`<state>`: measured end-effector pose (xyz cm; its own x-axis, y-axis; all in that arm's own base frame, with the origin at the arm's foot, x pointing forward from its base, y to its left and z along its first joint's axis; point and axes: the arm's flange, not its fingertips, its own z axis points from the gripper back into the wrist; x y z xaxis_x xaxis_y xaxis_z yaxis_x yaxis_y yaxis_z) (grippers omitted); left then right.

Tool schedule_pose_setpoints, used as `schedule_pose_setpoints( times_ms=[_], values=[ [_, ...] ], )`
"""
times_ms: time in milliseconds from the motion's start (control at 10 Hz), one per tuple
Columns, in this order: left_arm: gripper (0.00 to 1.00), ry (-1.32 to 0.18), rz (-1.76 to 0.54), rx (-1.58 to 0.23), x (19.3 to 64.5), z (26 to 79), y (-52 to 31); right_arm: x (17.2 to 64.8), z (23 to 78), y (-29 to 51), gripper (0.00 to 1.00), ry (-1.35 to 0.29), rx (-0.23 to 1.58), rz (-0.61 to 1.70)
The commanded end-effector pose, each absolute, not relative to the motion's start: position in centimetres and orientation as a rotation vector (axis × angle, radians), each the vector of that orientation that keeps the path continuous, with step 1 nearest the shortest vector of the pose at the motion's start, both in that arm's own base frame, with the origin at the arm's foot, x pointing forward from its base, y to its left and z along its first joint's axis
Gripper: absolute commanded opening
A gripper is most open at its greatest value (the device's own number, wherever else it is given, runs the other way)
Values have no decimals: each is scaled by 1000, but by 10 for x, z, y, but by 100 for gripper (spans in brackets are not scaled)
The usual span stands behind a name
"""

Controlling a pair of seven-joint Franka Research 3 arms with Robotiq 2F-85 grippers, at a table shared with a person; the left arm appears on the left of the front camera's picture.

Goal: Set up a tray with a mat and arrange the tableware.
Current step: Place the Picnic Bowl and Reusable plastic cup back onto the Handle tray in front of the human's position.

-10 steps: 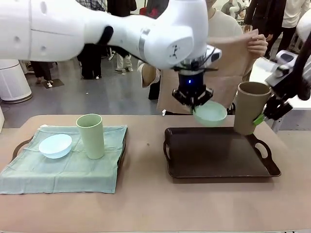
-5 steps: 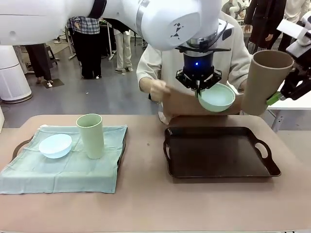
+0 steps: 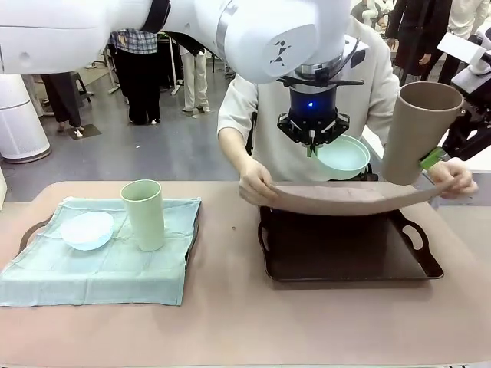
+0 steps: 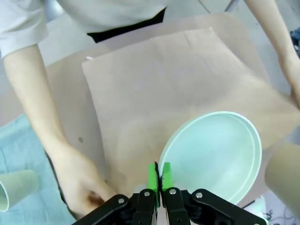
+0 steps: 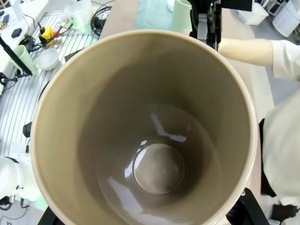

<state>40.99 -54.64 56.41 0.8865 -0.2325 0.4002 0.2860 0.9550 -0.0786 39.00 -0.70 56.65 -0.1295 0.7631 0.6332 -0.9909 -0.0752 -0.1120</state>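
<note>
The person is laying the tan mat (image 3: 345, 198) over the dark tray (image 3: 349, 264). Your left gripper (image 3: 312, 146) has its jaws pinching the mint green bowl's (image 3: 343, 156) rim, and your right gripper (image 3: 439, 153) clamps the tan-brown tapered cup (image 3: 418, 130). Hold both clear until the mat lies flat, then you set them down on it.

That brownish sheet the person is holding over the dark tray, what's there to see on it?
The tan mat is a thin, plain, matte sheet, roughly rectangular and flexible, sagging slightly in the middle. The person holds it by both ends, one hand at one side and the other hand opposite, bowed just above the dark tray, not yet laid down. In the left wrist view it spreads under the mint green bowl, showing faint creases and no print. Neither gripper touches it.
</note>
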Motion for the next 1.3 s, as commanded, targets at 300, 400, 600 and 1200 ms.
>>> schedule_pose_setpoints(
  times_ms=[300,400,600,1200],
  values=[
    [0,-399,-278,-145,410,567,-545,392,568,-6,0,-614,474,1608],
    [0,-399,-278,-145,410,567,-545,392,568,-6,0,-614,474,1608],
    [0,-399,-278,-145,410,567,-545,392,568,-6,0,-614,474,1608],
    [0,-399,-278,-145,410,567,-545,392,568,-6,0,-614,474,1608]
  ],
)
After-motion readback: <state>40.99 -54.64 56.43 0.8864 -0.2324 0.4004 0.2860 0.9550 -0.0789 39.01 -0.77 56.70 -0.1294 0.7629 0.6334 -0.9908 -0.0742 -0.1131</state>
